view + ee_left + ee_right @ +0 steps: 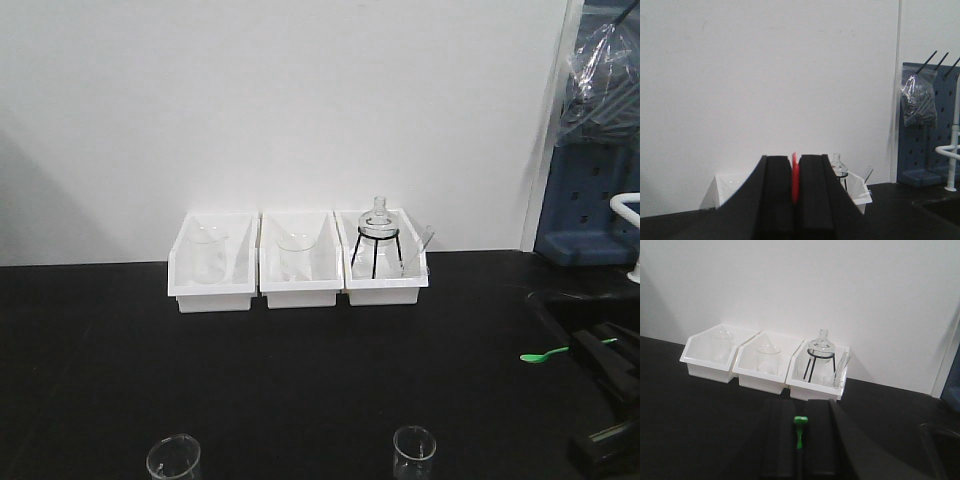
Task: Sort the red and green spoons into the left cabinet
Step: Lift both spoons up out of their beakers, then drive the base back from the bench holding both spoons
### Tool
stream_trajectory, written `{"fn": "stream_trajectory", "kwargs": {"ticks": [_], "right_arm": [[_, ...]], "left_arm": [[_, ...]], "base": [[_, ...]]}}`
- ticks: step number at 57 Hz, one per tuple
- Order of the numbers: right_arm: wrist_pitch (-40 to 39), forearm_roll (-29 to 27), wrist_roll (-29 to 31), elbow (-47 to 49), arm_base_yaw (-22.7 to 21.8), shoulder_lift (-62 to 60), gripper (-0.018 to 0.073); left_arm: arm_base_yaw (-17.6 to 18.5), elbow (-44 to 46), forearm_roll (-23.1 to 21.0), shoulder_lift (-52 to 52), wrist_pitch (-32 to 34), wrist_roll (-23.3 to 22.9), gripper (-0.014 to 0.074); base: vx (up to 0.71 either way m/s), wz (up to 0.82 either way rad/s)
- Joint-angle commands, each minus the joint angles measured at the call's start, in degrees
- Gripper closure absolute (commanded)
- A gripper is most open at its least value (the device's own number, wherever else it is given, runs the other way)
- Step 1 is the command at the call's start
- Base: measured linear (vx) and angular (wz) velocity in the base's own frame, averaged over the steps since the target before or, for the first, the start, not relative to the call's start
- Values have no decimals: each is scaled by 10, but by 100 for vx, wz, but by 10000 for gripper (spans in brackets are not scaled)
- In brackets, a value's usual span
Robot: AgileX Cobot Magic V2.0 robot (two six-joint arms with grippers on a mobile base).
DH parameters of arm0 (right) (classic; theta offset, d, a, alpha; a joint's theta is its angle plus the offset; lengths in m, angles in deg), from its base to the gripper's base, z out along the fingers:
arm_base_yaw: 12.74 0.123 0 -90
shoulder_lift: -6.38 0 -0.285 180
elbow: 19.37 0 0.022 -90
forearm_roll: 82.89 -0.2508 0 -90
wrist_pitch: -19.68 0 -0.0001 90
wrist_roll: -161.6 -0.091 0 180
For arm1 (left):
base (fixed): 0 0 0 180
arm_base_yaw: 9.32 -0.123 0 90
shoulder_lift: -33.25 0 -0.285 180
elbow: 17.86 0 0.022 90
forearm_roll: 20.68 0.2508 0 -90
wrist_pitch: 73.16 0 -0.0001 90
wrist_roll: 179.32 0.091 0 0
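The red spoon [795, 180] stands edge-on between the black pads of my left gripper [795, 159], which is shut on it; its tip pokes just above the fingertips. That gripper is held up facing the white wall. The green spoon [800, 432] is clamped in my right gripper [800, 402], its small bowl sticking out forward over the black table. In the front view the green spoon [545, 354] juts left from the right gripper [585, 348] at the right edge. The left cabinet is out of view.
Three white bins [213, 296] stand in a row against the wall; two hold beakers and one holds a flask on a black tripod [377, 240]. Two glass beakers [173, 460] [414, 452] stand at the near table edge. A blue pegboard [590, 200] rises at the right.
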Motion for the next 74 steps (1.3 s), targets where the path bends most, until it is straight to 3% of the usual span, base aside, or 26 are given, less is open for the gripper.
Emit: {"fn": "stream_trajectory", "kwargs": {"ticks": [1, 74], "right_arm": [[-38, -3, 1, 16, -1, -7, 538], [-38, -3, 1, 16, -1, -7, 538]], "left_arm": [[2, 15, -7, -2, 21, 1, 603], [2, 11, -7, -2, 23, 1, 603]], "base": [[0, 0], [-4, 2]]}}
